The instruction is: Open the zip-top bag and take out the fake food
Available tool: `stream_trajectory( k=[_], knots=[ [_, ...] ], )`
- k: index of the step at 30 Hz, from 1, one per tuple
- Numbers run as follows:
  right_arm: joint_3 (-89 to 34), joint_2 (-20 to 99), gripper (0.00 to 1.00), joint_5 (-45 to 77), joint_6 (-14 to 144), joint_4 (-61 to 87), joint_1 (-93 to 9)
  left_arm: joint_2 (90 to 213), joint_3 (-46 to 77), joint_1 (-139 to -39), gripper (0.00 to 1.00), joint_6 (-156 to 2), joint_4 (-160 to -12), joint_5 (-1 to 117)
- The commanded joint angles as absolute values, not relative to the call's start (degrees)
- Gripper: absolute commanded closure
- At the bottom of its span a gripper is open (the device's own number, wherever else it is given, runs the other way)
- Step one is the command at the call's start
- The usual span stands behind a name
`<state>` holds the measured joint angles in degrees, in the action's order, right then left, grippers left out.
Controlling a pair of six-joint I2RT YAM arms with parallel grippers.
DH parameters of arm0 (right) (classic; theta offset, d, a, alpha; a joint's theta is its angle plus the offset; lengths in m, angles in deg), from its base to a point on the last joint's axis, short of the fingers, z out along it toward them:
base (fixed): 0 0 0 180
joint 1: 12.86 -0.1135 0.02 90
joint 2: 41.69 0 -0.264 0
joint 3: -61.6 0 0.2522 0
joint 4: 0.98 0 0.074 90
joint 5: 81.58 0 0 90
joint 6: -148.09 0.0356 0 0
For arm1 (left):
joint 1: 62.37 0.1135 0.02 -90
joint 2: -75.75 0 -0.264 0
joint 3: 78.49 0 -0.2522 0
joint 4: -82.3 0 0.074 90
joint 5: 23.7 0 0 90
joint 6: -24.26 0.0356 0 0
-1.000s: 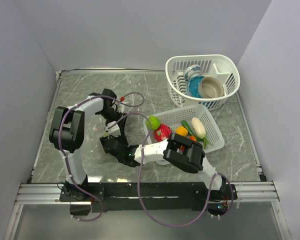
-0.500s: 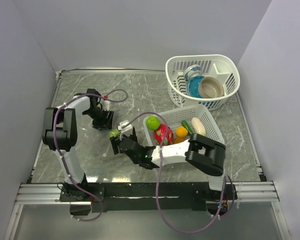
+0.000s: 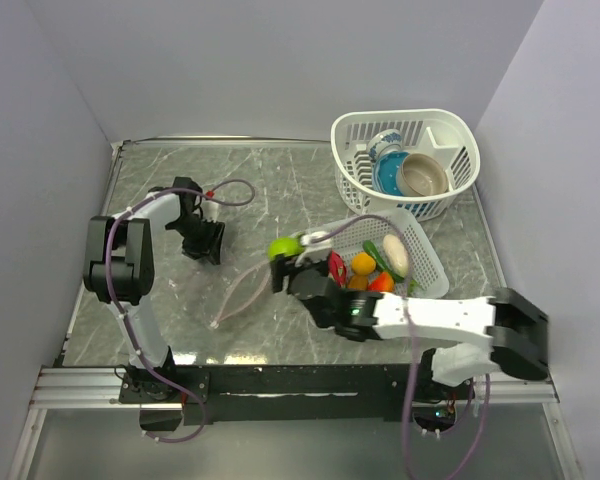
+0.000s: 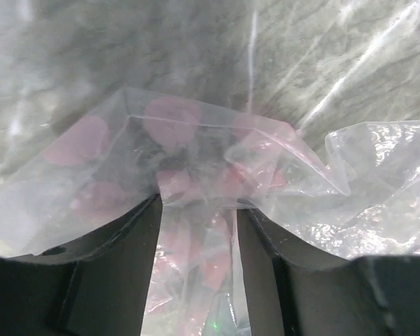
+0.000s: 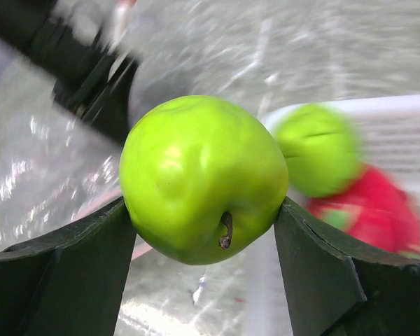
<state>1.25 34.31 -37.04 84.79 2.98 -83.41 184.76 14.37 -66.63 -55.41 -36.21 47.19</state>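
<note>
The clear zip-top bag lies slack on the table, its pinkish zip strip running down to the left. My left gripper is part open around a fold of the bag at its far left end. My right gripper is shut on a green apple, held above the table just left of the rectangular basket. In the right wrist view the apple fills the gap between both fingers. The basket holds more fake food: a second green ball, a red piece, an orange, a cream oblong.
A round white basket at the back right holds a blue-patterned cup and a tan bowl. Grey walls close in the left, back and right sides. Both arms' cables loop over the table.
My right gripper has lifted the green apple from the bag and moved it right, towards the rectangular basket. My left gripper drew back to the left, then stayed still at the bag.
</note>
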Motion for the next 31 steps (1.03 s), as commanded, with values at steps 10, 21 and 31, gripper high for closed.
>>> stream_trajectory(
  k=[10,21,31],
  knots=[
    [2.5,12.89,0.0,-38.25,100.45,39.58,-70.87,172.43,9.61,-65.98,0.01,-54.41,-33.84,46.45],
    [-6.03,15.43,0.0,-45.02,99.67,50.4,-69.03,167.86,10.67,-65.8,0.01,-53.79,-32.7,46.09],
    [-3.57,13.24,0.0,-43.88,94.3,44.17,-68.5,165.66,10.94,-65.36,0.01,-54.75,-34.1,46.44]
  ],
)
